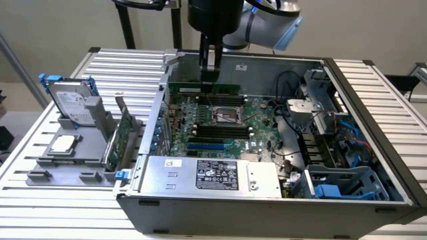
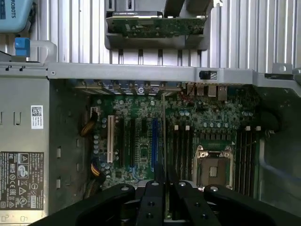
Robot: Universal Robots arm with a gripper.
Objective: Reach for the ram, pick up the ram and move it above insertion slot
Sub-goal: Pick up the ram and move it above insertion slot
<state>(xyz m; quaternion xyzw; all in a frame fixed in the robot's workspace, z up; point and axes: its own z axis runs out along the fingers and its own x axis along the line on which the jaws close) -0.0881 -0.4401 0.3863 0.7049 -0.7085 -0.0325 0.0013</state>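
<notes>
Nearest the exterior camera, the silver power supply is lying across the front of the open computer case, its label facing up. Behind it the green motherboard is lying flat, with the short blue slot and then a bank of long black insertion slots running across the exterior view, ahead of the square CPU socket. On the near side of the socket, the gripper is hanging down from above, its fingers closed on the ram. The ram is standing on edge, its long axis level and running across the exterior view, parallel to the slots, hovering well above the board, near the blue slot and the near bank of black slots. On the exterior view's left, outside the case, an expansion card and a hard drive are standing in a grey holder.
</notes>
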